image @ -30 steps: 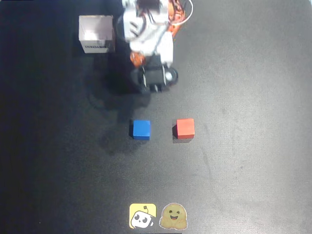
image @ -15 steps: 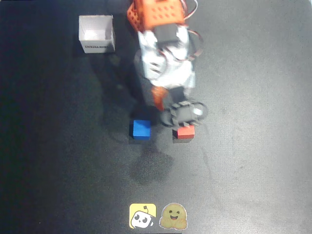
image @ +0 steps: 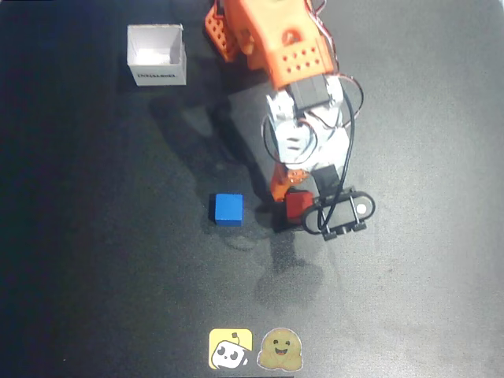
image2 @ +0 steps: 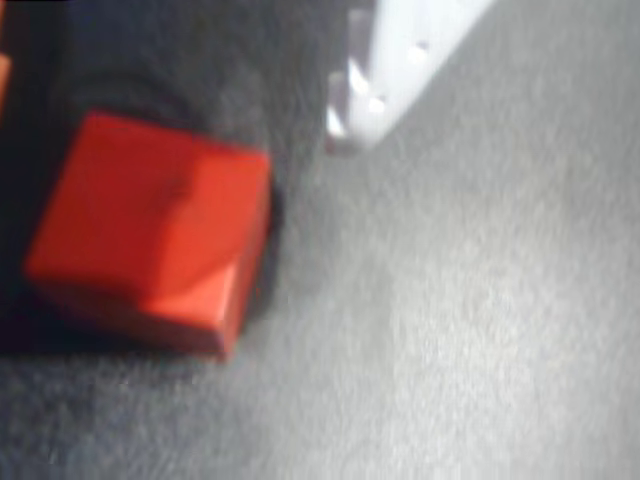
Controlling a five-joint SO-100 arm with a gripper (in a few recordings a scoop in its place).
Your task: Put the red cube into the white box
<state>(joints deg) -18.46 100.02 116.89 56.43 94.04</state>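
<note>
Red cube, a small solid block with plain bright red-orange faces, rests on the dark matte table near the middle of the overhead view. The tool of the orange-and-white arm is lowered at the cube: an orange finger sits at the cube's upper left edge, and a black looped camera mount lies just beside its right side. The two fingers stand apart with the cube still beyond their tips; whether either finger presses on the cube cannot be told from the overhead view. In the wrist view the cube appears large and blurred at the left, sitting flat on the grey table surface, with a pale part of the tool at the top edge, apart from the cube.

A small solid blue cube of the same size lies on the table to the left of the red cube in the overhead view, level with it and clear of the tool. The small square white cardboard box, open at the top with dark lettering on its near wall, stands well apart at the upper left, left of the arm's base. Two stickers lie at the bottom edge: a yellow square one and a tan round-faced one, side by side.
</note>
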